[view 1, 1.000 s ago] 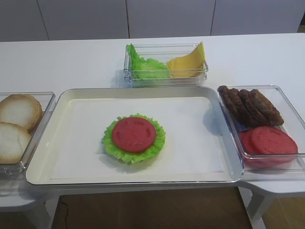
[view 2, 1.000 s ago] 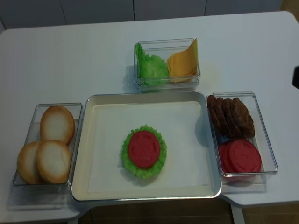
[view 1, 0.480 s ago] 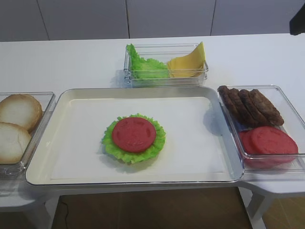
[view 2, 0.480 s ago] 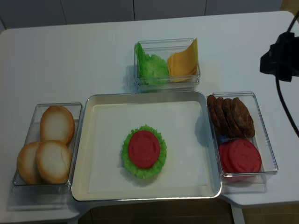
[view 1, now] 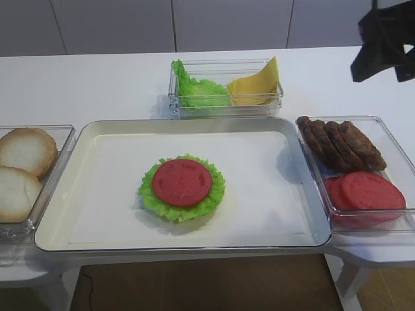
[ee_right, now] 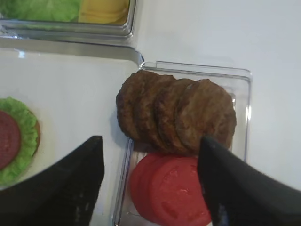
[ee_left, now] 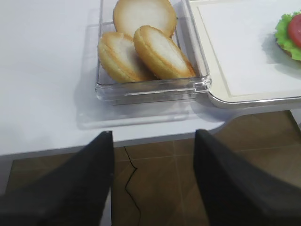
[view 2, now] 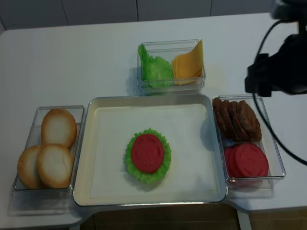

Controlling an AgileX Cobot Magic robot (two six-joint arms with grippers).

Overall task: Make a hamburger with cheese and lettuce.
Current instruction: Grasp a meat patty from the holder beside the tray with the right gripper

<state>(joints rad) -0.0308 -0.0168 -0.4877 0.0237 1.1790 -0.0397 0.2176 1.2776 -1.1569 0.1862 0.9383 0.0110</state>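
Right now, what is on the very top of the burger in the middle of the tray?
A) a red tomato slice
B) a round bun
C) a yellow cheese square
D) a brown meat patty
A: the hamburger on the tray shows a red tomato slice on top of a frilly green leaf, with nothing over it.

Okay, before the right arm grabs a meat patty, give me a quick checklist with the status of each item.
1. Right gripper open and empty: ok.
2. Right gripper above the patties rather than the tomato slices: not yet, tomato slices sit between its fingers in the wrist view.
3. Hamburger on the tray ready, tomato uppermost: ok.
4. Patties separable: cannot tell, they overlap in a row.
5. Left gripper clear of the tray: ok, near the buns.
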